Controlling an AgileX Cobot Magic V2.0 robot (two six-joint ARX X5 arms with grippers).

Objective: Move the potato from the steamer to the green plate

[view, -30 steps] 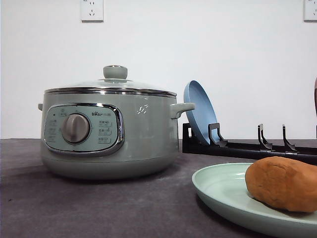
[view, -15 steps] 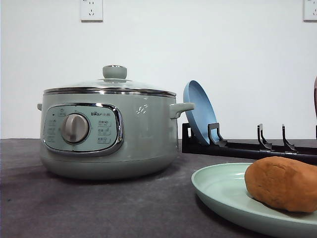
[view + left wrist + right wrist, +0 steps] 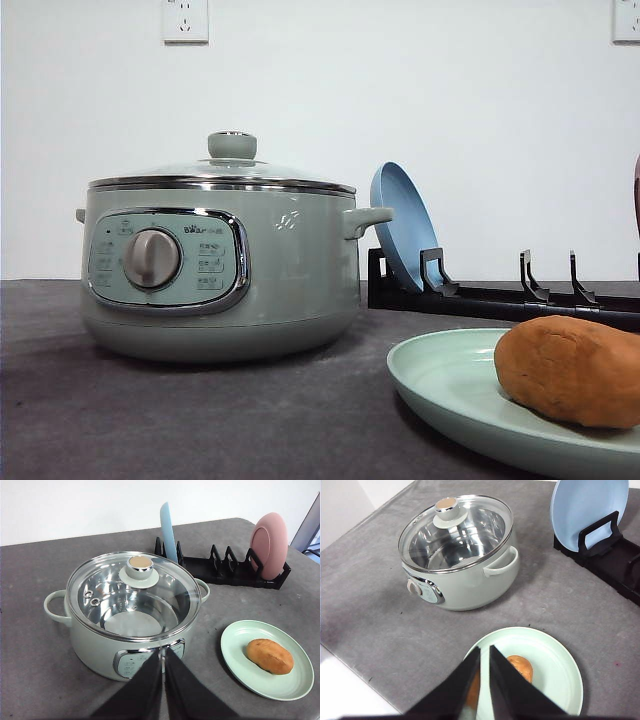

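The potato [image 3: 570, 370] lies on the green plate [image 3: 450, 385] at the front right of the table, also seen from above as the potato [image 3: 269, 656] on the plate [image 3: 240, 647]. The steamer [image 3: 220, 270] stands to the left with its glass lid on and nothing visible inside its shiny bowl [image 3: 132, 600]. My left gripper [image 3: 162, 652] is shut and empty, hanging high, well short of the steamer. My right gripper [image 3: 485, 650] is shut and empty, held high, short of the green plate [image 3: 555, 655] and the potato [image 3: 521, 666].
A black dish rack [image 3: 225, 570] stands behind the plate, holding a blue plate [image 3: 168, 530] and a pink plate [image 3: 269, 545]. The grey table's near edge [image 3: 350, 665] runs well in front of the steamer [image 3: 460, 560].
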